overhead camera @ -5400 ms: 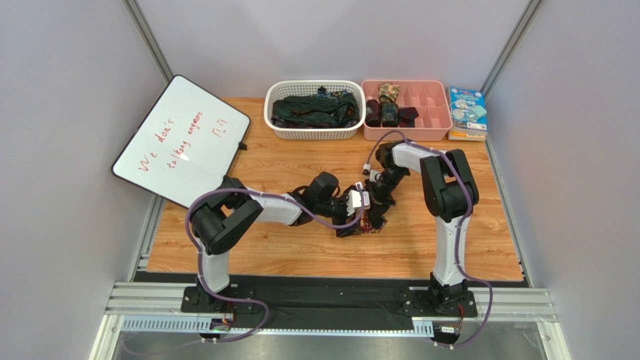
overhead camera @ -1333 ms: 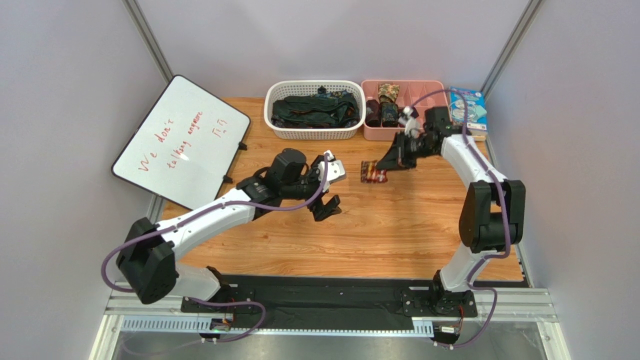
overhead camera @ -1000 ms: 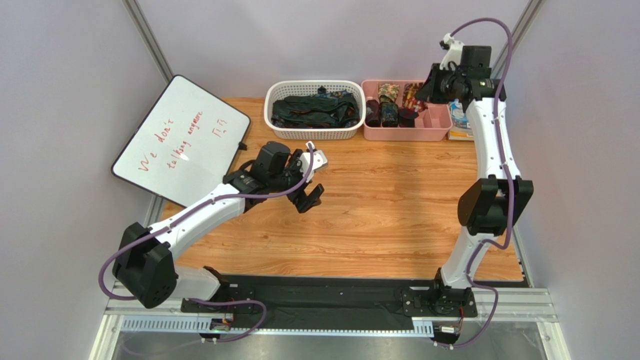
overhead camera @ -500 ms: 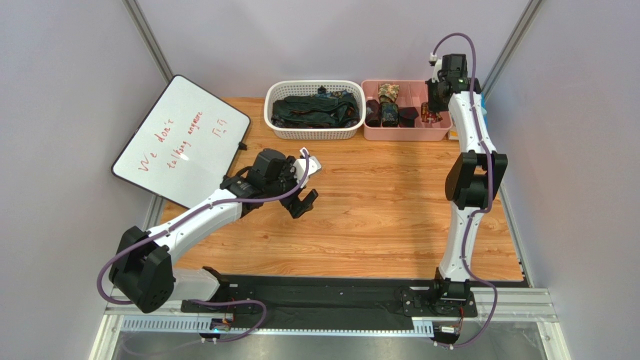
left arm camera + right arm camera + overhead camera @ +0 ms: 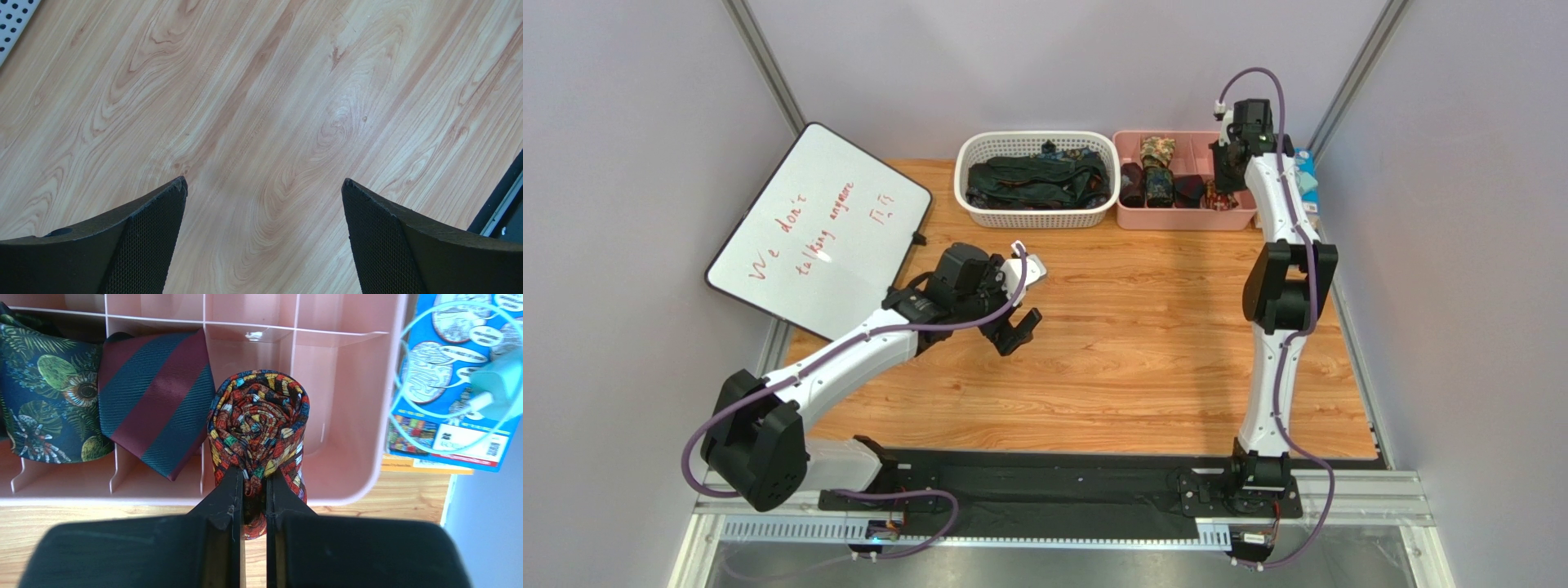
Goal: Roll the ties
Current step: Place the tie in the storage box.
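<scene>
My right gripper [image 5: 250,478] is shut on a rolled tie [image 5: 259,425] with a busy red-orange-yellow-green pattern, held over the front compartment second from the right in the pink divided tray [image 5: 344,478]. In the top view the right gripper [image 5: 1223,184] is over the tray's right part [image 5: 1238,218]. A maroon-and-teal striped tie [image 5: 153,401] and a dark leaf-print tie [image 5: 49,398] lie in compartments to the left. A camouflage roll [image 5: 1157,152] stands at the tray's back. My left gripper [image 5: 1016,328] is open and empty above bare wood; its fingers [image 5: 147,239] spread wide.
A white basket [image 5: 1038,218] holds a heap of dark green unrolled ties [image 5: 1036,179]. A whiteboard [image 5: 817,227] leans at the back left. A blue booklet [image 5: 457,386] lies right of the tray, against the table's right edge.
My right arm carried the rolled patterned tie from the table's middle up and back to the pink tray and lowered it there. My left arm drew back left and opened.
</scene>
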{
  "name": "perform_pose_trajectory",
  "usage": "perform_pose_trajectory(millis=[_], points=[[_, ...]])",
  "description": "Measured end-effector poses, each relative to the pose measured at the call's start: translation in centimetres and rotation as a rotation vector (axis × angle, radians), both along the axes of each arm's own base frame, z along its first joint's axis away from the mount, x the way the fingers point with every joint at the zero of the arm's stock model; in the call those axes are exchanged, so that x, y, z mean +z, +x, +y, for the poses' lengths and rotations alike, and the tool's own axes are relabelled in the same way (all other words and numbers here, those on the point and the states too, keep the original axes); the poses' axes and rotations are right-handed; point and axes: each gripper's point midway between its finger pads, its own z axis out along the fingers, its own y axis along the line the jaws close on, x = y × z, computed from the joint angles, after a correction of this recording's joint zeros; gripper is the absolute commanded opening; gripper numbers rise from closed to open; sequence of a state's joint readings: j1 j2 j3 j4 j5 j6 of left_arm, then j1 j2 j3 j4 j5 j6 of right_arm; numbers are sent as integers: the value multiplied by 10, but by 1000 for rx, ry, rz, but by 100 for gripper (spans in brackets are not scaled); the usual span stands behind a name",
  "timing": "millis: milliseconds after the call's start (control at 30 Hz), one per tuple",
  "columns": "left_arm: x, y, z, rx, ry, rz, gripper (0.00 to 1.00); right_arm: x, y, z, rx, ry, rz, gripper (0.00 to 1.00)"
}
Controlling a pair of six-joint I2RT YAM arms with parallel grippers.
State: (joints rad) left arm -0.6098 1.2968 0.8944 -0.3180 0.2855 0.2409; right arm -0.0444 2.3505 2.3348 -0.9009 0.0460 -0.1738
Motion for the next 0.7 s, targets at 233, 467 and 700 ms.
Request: perform_pose_trajectory(millis=[233, 467, 700], points=[[0, 1, 2, 7, 3, 0, 99, -18, 8, 8, 14, 0, 15, 0], [-1, 1, 2, 9, 6, 1, 99, -33, 15, 7, 14, -6, 22, 0], [-2, 0, 4, 10, 12, 7, 99, -54, 21, 7, 12, -3, 35, 19]])
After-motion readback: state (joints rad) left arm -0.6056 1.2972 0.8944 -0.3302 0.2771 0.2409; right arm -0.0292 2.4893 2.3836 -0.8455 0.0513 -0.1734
